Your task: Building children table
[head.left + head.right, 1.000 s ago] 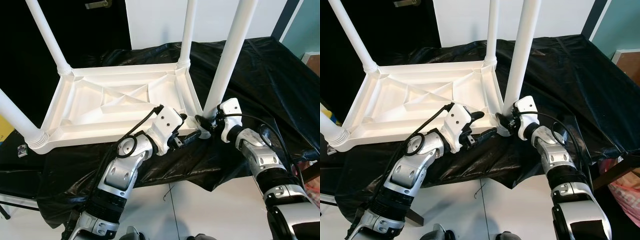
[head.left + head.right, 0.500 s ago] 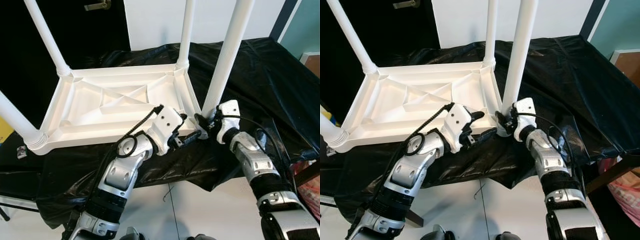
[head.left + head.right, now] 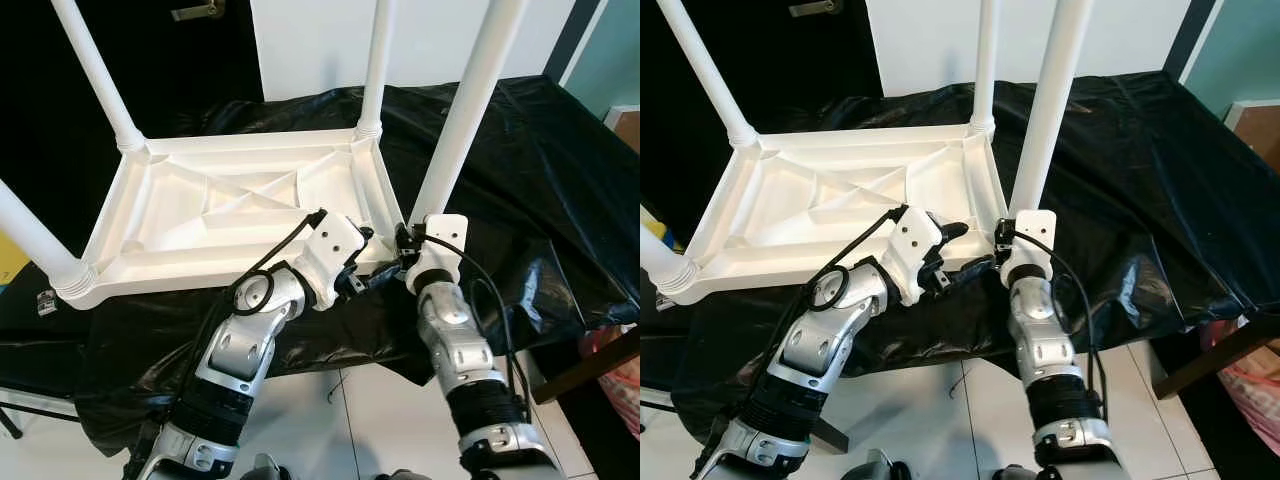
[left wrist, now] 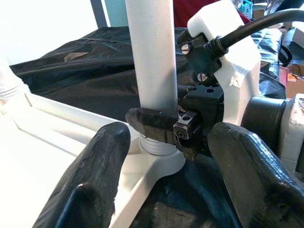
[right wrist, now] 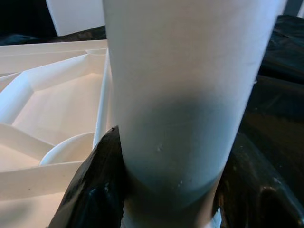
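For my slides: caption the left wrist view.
Right gripper clamps the white table leg just above its socket, seen between the left gripper's open black fingers.

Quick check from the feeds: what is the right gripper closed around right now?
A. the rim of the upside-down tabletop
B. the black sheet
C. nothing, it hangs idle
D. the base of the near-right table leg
D. The right gripper has its fingers on either side of the near-right table leg just above its socket in the tabletop.

White table (image 3: 230, 215) upside down, legs up
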Controlling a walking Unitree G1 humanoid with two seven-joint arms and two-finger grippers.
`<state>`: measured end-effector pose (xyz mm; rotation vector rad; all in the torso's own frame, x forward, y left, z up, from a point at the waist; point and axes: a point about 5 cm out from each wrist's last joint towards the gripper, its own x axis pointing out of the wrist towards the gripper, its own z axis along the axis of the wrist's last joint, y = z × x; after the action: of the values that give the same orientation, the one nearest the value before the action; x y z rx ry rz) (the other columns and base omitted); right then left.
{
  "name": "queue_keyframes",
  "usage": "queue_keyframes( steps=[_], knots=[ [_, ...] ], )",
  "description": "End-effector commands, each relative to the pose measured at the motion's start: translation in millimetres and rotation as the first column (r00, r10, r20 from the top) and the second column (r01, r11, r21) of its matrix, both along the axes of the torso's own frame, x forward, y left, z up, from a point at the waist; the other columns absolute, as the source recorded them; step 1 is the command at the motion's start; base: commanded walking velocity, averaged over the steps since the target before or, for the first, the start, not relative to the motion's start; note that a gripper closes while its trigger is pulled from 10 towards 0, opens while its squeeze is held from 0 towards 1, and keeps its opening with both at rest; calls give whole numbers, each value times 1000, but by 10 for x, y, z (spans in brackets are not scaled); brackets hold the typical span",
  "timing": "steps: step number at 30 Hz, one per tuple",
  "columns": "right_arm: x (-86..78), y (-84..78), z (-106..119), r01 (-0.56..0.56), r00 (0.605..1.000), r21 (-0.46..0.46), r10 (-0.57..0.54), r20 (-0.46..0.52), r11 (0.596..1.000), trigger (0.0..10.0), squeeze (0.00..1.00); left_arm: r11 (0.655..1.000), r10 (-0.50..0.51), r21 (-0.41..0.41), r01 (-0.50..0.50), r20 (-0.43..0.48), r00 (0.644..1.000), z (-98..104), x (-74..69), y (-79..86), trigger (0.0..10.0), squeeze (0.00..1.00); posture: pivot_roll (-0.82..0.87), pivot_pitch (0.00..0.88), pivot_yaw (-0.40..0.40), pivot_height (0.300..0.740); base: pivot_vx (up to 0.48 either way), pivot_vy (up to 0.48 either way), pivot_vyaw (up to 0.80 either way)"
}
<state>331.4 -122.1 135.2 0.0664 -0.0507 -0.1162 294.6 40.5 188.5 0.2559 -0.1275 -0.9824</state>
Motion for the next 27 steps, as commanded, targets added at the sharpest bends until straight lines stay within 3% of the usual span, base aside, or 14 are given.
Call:
queue_keyframes(
  steps=[1, 14, 15, 21, 27],
  knots=[
    [-70, -37, -236, 31, 993, 3, -30, -112, 1000, 10000, 0, 999, 50, -17, -50, 0, 999, 18, 26, -8, 10000, 0, -29, 84, 10, 740, 0, 0, 0],
    [-96, 13, -132, 18, 997, -20, -20, -71, 1000, 10000, 0, 998, 64, -19, -64, -1, 998, 14, 26, 17, 10000, 0, -22, 87, 2, 740, 0, 0, 0],
    [-97, 5, -108, 19, 998, -17, -20, -59, 1000, 10000, 1000, 998, 65, -19, -65, -1, 998, 14, 27, 19, 10000, 0, -22, 87, 2, 740, 0, 0, 0],
    [-103, -10, -19, -35, 999, 3, 35, 2, 999, 10000, 1000, 998, 67, -21, -67, -1, 998, 13, 29, 21, 10000, 0, -23, 85, -1, 740, 0, 0, 0],
    [-140, -145, 94, -257, 962, -16, 257, 90, 966, 10000, 1000, 997, 67, -22, -67, 2, 998, 16, 38, 21, 10000, 0, -29, 84, 2, 740, 0, 0, 0]
  ],
)
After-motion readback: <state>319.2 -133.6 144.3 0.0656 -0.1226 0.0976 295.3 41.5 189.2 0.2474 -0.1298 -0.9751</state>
